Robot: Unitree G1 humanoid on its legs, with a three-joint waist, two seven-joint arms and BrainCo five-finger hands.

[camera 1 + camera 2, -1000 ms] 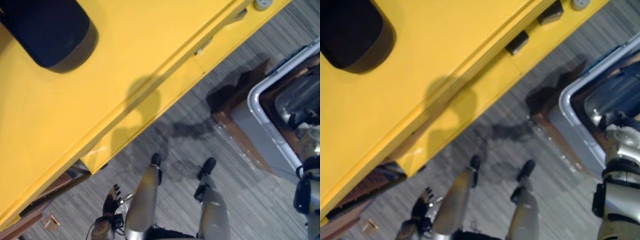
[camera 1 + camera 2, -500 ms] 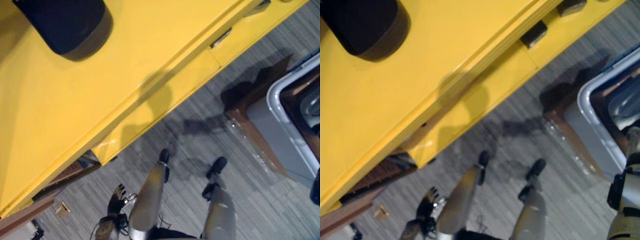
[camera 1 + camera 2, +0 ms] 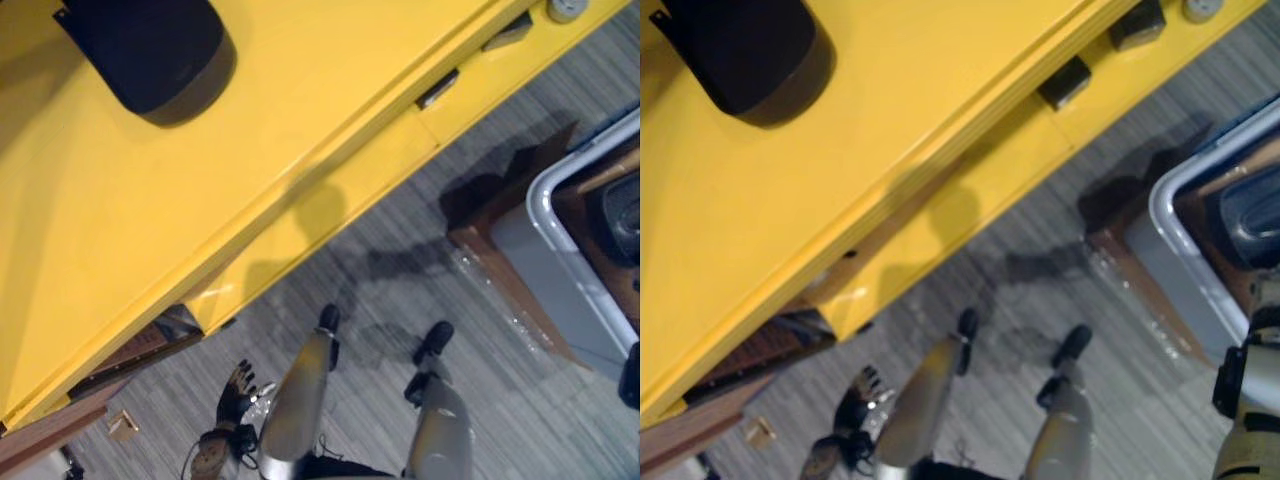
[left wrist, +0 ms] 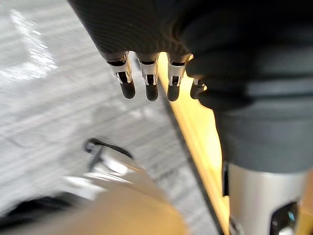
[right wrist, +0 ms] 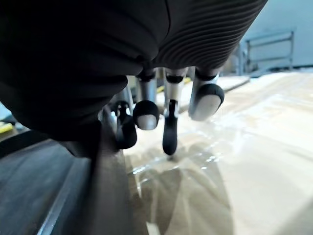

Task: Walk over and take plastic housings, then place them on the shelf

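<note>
Left eye view: a yellow desk point(image 3: 200, 200) runs slantwise across the upper left, with a lower yellow shelf below its top edge.
Black object: a rounded black object point(image 3: 150, 50) sits on the yellow desk top, near the far left corner of the view.
Boxes: two small dark boxes point(image 3: 1065, 82) sit on the lower yellow shelf, toward the upper right.
Bin: a white bin point(image 3: 560, 265) stands on the right, well apart from the yellow desk.
Plastic housing: a dark grey plastic housing point(image 3: 1252, 212) lies inside the white bin; its full shape cannot be made out.
Base: the bin rests on a brown base point(image 3: 500, 265) with clear film along its edge.
Floor: grey striped floor point(image 3: 560, 420) lies between the yellow desk and the bin.
Left hand: the left hand point(image 3: 237, 392) hangs low at the lower left, beside the end of the yellow desk; in its wrist view the fingers point(image 4: 146, 85) are straight and spread, holding nothing.
Right hand: the right hand point(image 5: 168, 98) shows in its wrist view with fingers closed on the edge of the plastic housing, just above a brown surface point(image 5: 244, 166) covered in clear film. It grips the plastic housing.
</note>
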